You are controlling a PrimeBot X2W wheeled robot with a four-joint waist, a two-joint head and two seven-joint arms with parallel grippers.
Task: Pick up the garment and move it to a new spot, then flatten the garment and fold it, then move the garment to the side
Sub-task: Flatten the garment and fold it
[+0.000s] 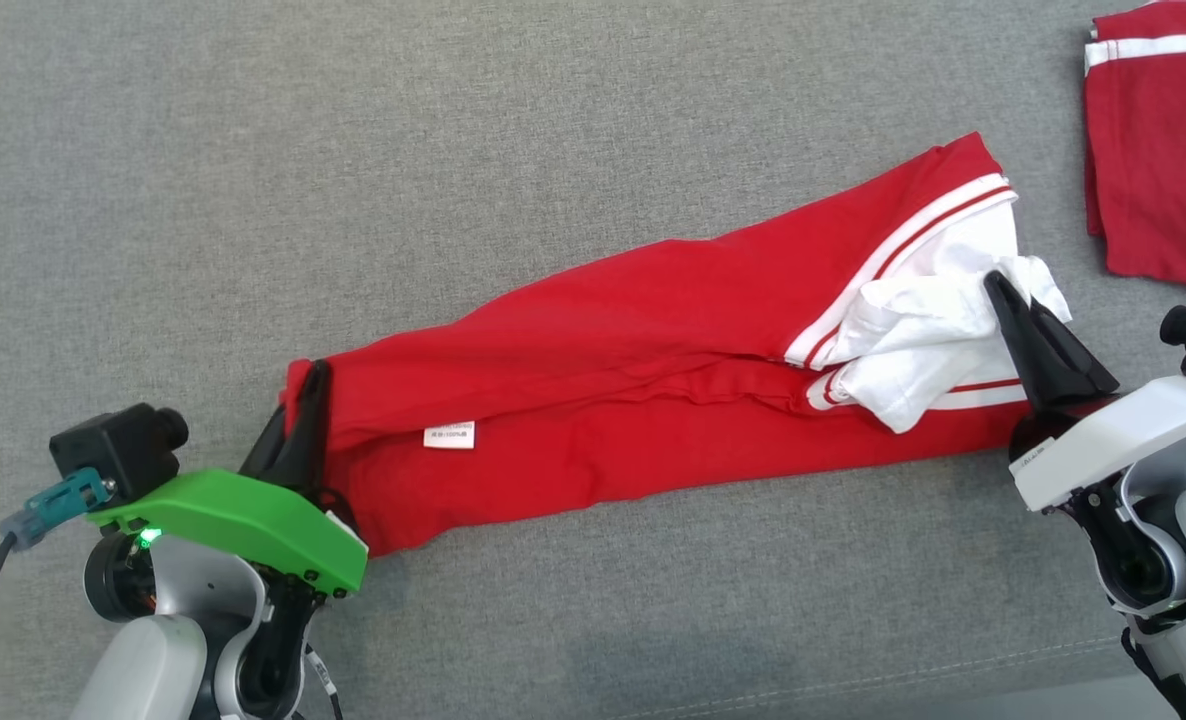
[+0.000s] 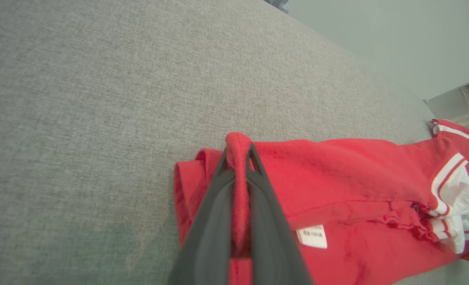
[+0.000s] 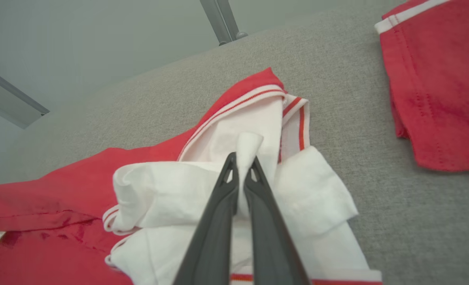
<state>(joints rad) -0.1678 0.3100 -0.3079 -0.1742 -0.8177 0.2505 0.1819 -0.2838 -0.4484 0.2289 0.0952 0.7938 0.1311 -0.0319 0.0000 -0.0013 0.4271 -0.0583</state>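
1. The garment [image 1: 633, 380], a red shirt with white striped trim, lies in a long narrow band across the middle of the grey padded surface [image 1: 253, 150]. In the head view it slants from lower left to upper right.
2. Treat it as light, soft and limp. It has no stiffness of its own, so it will probably sag between your two hold points and crease wherever it bunches. It is not fragile. Expect the knit to drag on the padded surface rather than slide.
3. The left gripper [image 2: 237, 149] is clamped on a pinch of the red edge at the band's left end. A ridge of cloth stands up between its fingers.
4. The right gripper [image 3: 242, 159] is clamped on a pinch of the white fabric [image 1: 933, 320] at the right end, where that part lies loose and rumpled.
5. Take hold at the two ends, as they are held here, and catch every layer. The right pinch appears to take only the loose white top layer, so a lift there may pull that layer out of the band.
6. Use the small white label [image 1: 450, 435], on the red face near the left end, as a reference mark.
7. Keep clear of the second red garment [image 1: 1163, 150], which lies well apart at the upper right.
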